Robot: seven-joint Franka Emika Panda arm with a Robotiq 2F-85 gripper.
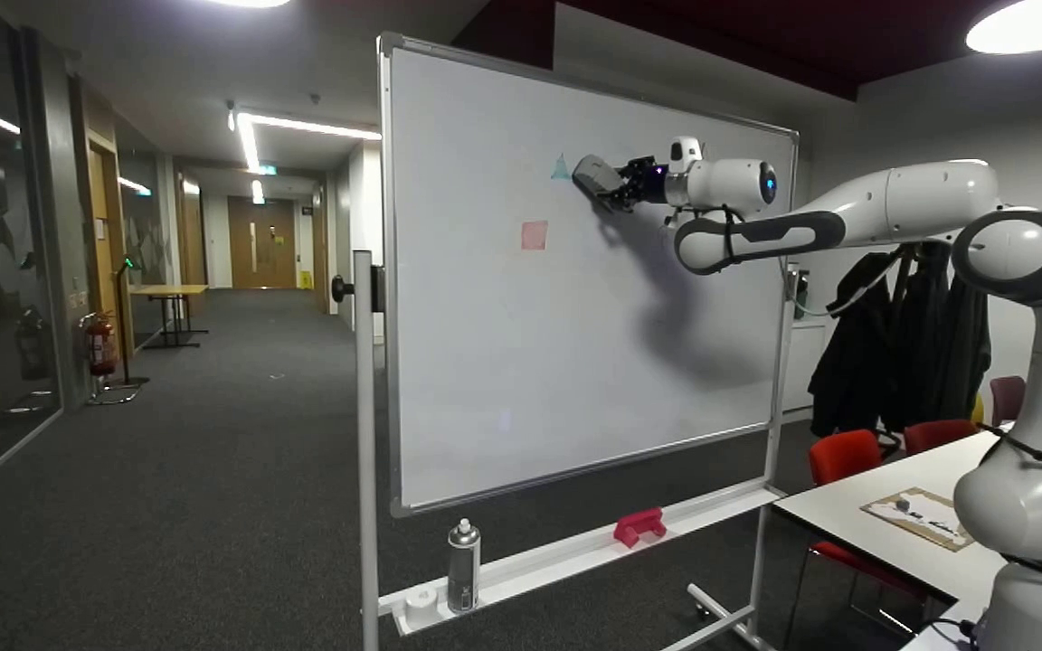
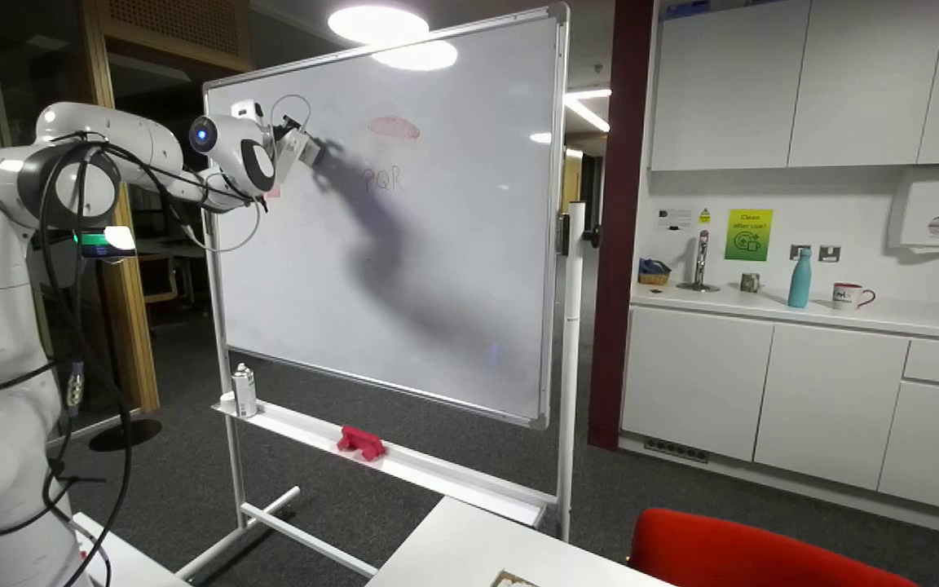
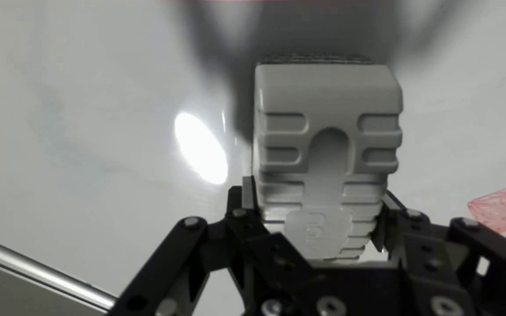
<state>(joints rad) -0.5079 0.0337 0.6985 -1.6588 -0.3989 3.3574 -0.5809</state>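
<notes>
Black two-fingered metal gripper (image 3: 318,199): in the wrist view it enters from six o'clock, its fingers set narrow against both sides of a grey ribbed plastic eraser (image 3: 330,101), held by the near end.
Eraser's far edge: a dark layered strip, toward twelve o'clock, over the glossy white whiteboard (image 3: 147,79); whether it touches the surface, I cannot tell.
Hatched red marker patch (image 3: 505,205): well apart from the eraser, between three and four o'clock.
Silver metal frame (image 3: 42,272): crosses the corner between seven and eight o'clock.
Blue-green marker triangle (image 1: 561,169): in an exterior view, just beside the held eraser, at nine o'clock, high on the board.
Pale red marker square (image 1: 535,235): near the eraser, between seven and eight o'clock.
White metal ledge (image 1: 557,571): at six o'clock below the board, bearing a red plastic bracket (image 1: 639,526), an upright silver spray can (image 1: 464,570) and a round white roll (image 1: 421,604) beside the can.
Red marker oval (image 2: 394,127): in an exterior view, near three o'clock from the gripper.
Thin handwritten letters PQR (image 2: 381,178): at six o'clock from the oval.
Turquoise bottle (image 2: 800,279): upright on the white counter (image 2: 726,302), at three o'clock, well apart from the board, just beside a white mug (image 2: 847,296) with a red handle.
</notes>
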